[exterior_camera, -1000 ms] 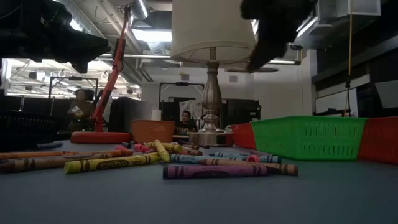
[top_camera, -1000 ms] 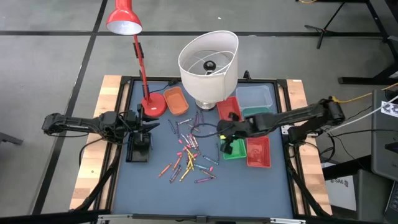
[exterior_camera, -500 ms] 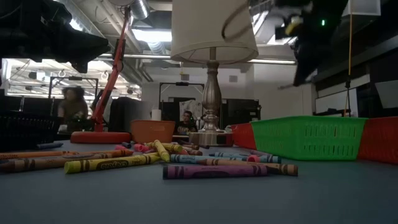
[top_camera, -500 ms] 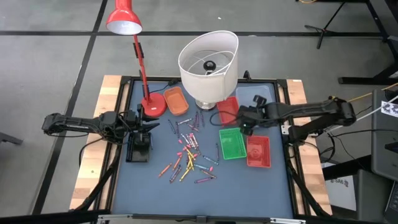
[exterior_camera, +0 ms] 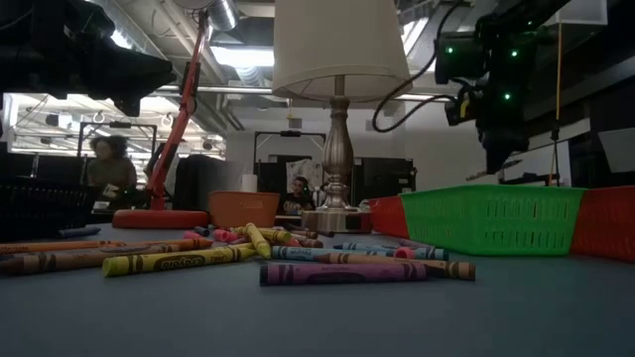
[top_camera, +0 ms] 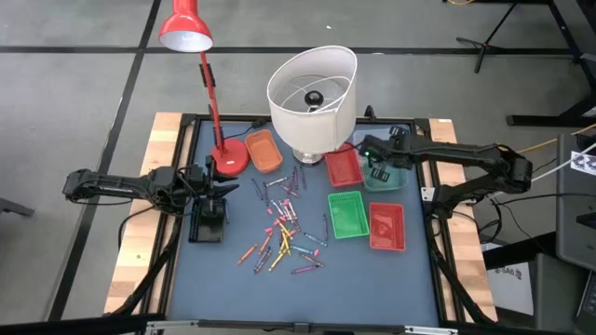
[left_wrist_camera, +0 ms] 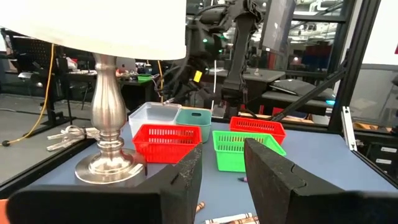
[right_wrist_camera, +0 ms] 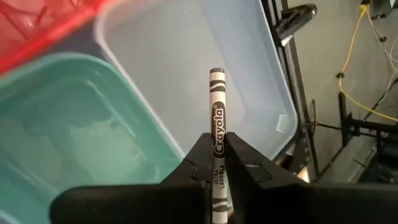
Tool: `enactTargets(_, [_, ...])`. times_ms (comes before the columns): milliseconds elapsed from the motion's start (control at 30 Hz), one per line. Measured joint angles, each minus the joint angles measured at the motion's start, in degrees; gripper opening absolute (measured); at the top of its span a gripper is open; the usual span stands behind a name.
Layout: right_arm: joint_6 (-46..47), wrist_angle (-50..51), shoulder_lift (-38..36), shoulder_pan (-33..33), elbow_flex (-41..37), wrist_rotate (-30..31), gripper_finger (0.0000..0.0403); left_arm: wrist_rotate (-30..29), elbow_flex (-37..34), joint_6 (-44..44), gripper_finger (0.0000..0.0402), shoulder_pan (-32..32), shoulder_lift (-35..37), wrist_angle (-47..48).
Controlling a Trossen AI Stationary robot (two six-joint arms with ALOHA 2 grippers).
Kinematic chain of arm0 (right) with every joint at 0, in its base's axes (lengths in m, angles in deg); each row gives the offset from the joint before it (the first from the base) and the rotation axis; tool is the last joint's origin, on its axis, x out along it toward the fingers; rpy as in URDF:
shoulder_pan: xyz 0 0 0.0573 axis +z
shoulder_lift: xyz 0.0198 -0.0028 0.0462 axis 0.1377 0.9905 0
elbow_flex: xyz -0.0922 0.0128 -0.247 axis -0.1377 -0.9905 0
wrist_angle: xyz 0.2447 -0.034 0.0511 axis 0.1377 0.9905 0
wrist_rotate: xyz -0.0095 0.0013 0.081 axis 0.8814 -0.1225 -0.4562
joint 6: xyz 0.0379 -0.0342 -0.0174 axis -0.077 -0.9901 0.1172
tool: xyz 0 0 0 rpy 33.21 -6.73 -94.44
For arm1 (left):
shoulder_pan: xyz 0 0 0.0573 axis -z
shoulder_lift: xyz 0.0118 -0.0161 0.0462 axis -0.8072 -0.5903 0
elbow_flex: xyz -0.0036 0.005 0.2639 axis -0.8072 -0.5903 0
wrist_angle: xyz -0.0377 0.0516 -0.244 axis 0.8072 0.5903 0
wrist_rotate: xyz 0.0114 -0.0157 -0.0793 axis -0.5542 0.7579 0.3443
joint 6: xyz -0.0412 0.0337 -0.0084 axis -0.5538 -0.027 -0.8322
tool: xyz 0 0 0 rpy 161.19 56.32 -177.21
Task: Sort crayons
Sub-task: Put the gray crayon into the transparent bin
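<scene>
Over the teal tray (right_wrist_camera: 74, 137), the right gripper (right_wrist_camera: 216, 163) pinched a grey crayon (right_wrist_camera: 216, 118) (crosswise, clamped near its middle), which could slip into the wrong bin

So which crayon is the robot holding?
The grey paper-wrapped crayon, pinched crosswise in the right gripper above the teal tray and clear tray. All the other crayons lie loose on the table.
</scene>
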State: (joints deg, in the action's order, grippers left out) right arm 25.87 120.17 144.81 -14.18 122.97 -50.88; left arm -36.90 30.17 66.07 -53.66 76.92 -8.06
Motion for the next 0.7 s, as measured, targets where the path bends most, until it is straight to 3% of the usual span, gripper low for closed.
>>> enactTargets(333, [-2.3, -0.9, 0.0, -8.4, 0.0, -0.3, 0.0021, 2.1, 0.0, -0.1, 0.0104, 1.9, 0.0, 0.0])
enactTargets(700, [-13.4, -11.1, 0.0, -16.3, 0.0, -12.0, 0.0046, 1.2, 0.0, 0.0, 0.0104, 3.8, 0.0, 0.0])
